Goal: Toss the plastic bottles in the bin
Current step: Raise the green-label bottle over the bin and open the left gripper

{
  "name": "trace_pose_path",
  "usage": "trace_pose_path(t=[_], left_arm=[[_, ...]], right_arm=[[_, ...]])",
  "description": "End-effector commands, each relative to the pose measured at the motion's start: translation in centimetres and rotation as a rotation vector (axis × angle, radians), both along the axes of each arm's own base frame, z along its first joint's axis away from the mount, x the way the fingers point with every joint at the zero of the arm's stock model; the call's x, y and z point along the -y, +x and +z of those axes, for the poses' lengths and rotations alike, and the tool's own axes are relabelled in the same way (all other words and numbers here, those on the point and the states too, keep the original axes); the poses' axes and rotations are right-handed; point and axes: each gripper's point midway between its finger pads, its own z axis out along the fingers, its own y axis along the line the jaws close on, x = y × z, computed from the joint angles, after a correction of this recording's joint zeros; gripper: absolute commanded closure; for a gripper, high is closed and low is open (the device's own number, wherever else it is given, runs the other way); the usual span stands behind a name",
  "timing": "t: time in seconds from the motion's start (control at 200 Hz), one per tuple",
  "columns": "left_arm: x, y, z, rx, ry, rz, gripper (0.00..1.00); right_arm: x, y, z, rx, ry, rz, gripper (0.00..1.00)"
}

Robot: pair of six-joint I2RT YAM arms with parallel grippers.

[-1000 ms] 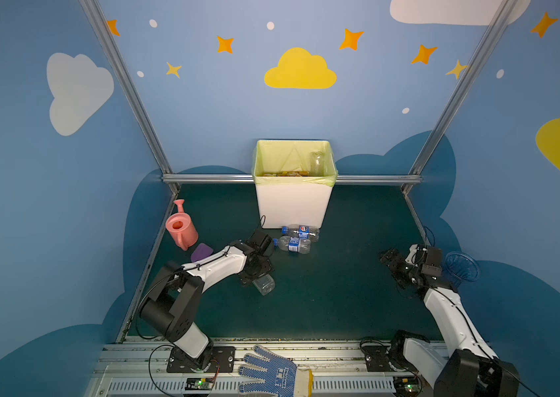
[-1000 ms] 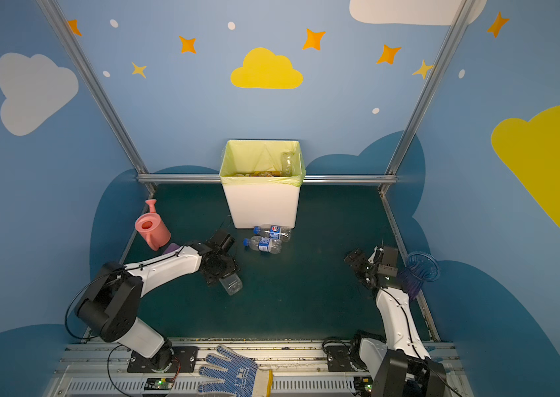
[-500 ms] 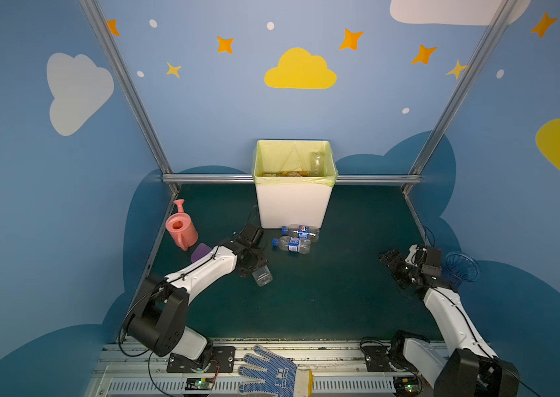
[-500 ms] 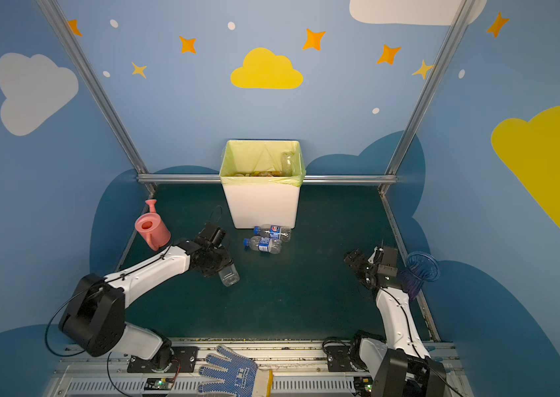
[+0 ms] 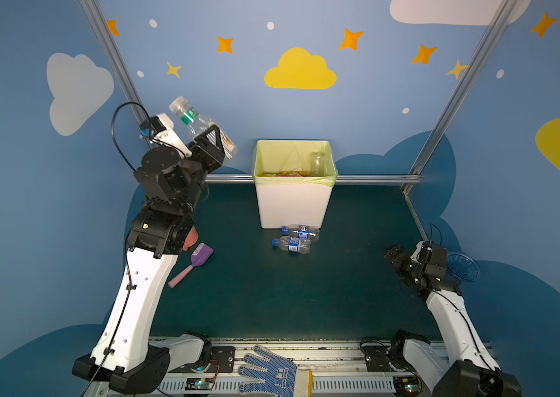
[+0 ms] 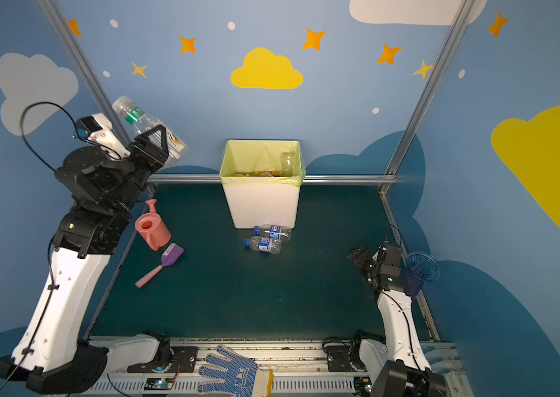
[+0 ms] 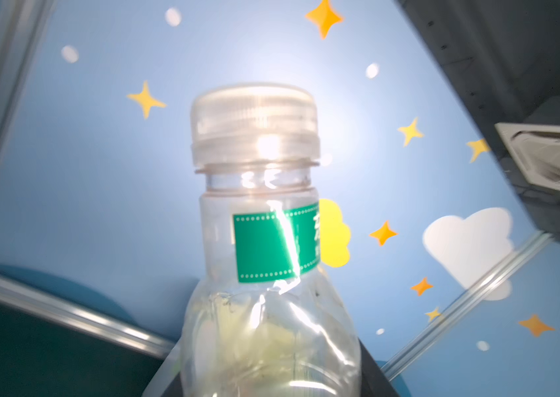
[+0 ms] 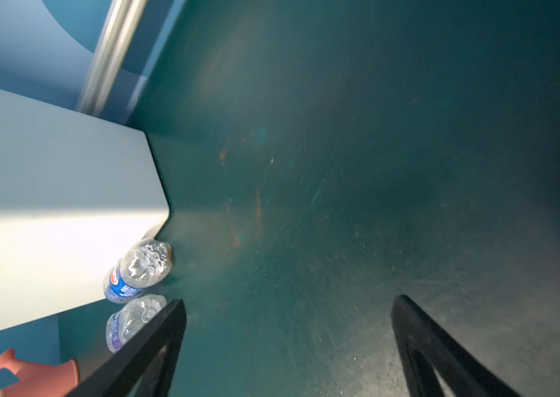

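My left gripper (image 5: 218, 144) (image 6: 161, 144) (image 7: 271, 378) is raised high, left of the bin (image 5: 292, 206) (image 6: 261, 206), and is shut on a clear plastic bottle (image 5: 190, 117) (image 6: 134, 115) (image 7: 261, 240) with a green neck label and a clear cap. Two blue-capped bottles (image 5: 300, 233) (image 5: 292, 244) (image 6: 273, 232) (image 8: 137, 271) lie on the floor against the bin's front. Another clear bottle (image 5: 318, 163) stands inside the bin. My right gripper (image 5: 393, 256) (image 6: 357, 256) (image 8: 288, 309) hovers low at the right, open, with nothing between its fingers.
A pink watering can (image 6: 151, 230) and a purple scoop (image 5: 192, 263) (image 6: 161, 264) sit at the left of the green floor. A metal rail (image 5: 374, 178) runs behind the bin. A blue dotted glove (image 5: 271, 373) lies on the front frame.
The left gripper closed on the bottle at the floor and lifted it high up and back, to the left of the bin. The right arm has not moved.
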Motion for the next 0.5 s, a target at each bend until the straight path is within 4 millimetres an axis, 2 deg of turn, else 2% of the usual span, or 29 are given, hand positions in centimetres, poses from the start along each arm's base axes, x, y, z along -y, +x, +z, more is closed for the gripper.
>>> trace_pose_path(t=[0.0, 0.065, 0.125, 0.215, 0.27, 0.32, 0.365, 0.426, 0.496], left_arm=[[4.9, 8.3, -6.7, -0.158, 0.067, -0.13, 0.46], [7.8, 12.0, -10.3, -0.258, 0.076, -0.193, 0.47], [11.2, 14.4, -13.7, -0.367, 0.097, -0.255, 0.45], [14.9, 16.1, -16.3, -0.457, 0.138, -0.306, 0.27], [15.9, 16.1, -15.3, -0.442, 0.147, -0.312, 0.17], [16.1, 15.6, -13.4, -0.396, 0.153, -0.32, 0.1], [16.3, 14.8, -11.5, -0.347, 0.156, -0.322, 0.0], [16.4, 13.5, -9.3, -0.293, 0.174, -0.32, 0.0], [17.0, 12.0, -8.6, -0.275, 0.224, -0.324, 0.0]], right_arm=[[0.4, -0.2, 1.0, 0.03, -0.03, -0.009, 0.08], [0.2, -0.3, 1.0, 0.035, -0.025, 0.0, 0.08], [0.2, -0.4, 0.9, 0.027, -0.023, 0.002, 0.08], [0.0, -0.6, 1.0, 0.015, -0.029, 0.02, 0.08], [0.0, -0.7, 1.2, 0.012, -0.04, 0.028, 0.08], [0.1, -0.9, 1.3, 0.01, -0.049, 0.034, 0.08], [0.1, -1.1, 1.3, 0.01, -0.057, 0.035, 0.08], [0.1, -1.3, 1.1, 0.009, -0.057, 0.033, 0.08], [0.0, -1.4, 0.6, 0.007, -0.043, 0.029, 0.08]])
